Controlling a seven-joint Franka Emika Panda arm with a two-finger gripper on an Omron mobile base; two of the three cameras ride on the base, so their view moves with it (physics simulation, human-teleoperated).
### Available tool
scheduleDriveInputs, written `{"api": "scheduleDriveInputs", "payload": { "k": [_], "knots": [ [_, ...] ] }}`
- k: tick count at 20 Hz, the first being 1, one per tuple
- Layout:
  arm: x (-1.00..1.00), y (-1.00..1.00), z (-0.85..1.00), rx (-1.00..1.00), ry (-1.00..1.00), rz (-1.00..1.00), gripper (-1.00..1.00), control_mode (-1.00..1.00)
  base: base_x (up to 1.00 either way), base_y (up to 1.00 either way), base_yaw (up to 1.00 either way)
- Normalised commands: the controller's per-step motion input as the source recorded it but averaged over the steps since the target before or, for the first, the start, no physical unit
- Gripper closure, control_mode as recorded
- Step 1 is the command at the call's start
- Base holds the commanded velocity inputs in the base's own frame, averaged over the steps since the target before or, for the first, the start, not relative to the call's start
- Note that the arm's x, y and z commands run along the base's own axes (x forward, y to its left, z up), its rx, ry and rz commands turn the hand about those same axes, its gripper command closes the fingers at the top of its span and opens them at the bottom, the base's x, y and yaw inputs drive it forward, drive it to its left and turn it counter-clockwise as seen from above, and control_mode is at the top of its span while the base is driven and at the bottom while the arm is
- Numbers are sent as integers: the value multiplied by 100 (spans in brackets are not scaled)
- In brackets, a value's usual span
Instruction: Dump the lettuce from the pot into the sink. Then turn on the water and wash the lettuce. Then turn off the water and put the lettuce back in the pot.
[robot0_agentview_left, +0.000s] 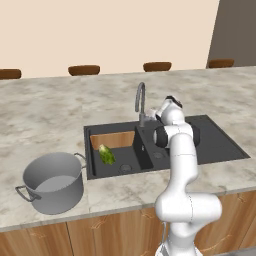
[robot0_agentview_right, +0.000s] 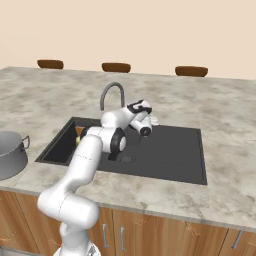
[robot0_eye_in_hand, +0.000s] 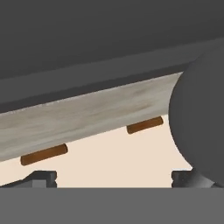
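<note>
Lettuce (robot0_agentview_left: 106, 154) dumped in sink (robot0_agentview_left: 220, 145), pot (robot0_agentview_left: 50, 182) empty on counter; gripper (robot0_eye_in_hand: 113, 179), jaws apart, up at faucet (robot0_agentview_left: 140, 102) for water.

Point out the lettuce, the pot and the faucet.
lettuce (robot0_agentview_left: 106, 154), left base view, middle of the leafy head.
pot (robot0_agentview_left: 56, 192), left base view, outer front wall.
faucet (robot0_agentview_left: 139, 95), left base view, curved neck.

One pot (robot0_agentview_left: 52, 182), one lettuce (robot0_agentview_left: 106, 154), one sink (robot0_agentview_left: 220, 142), one faucet (robot0_agentview_left: 140, 102), four brown stools (robot0_agentview_left: 84, 69).
</note>
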Motion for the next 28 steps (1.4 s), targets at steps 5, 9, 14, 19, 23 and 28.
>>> {"api": "scheduleDriveInputs", "payload": {
  "k": [5, 9, 14, 19, 23, 28],
  "knots": [
    [0, -99, -7, 17, 2, -14, -100, -100, 0, 0, 0],
    [-13, -66, 5, 16, 0, -9, -100, -100, 0, 0, 0],
    [-32, 32, 0, 0, 0, 9, -100, -100, 0, 0, 0],
    [-1, 38, -8, 0, 10, 30, -100, -100, 0, 0, 0],
    [4, 24, 31, 2, -5, 45, -100, -100, 0, 0, 0],
    [2, 11, 4, 3, -12, 80, -100, -100, 0, 0, 0]
  ]
}}
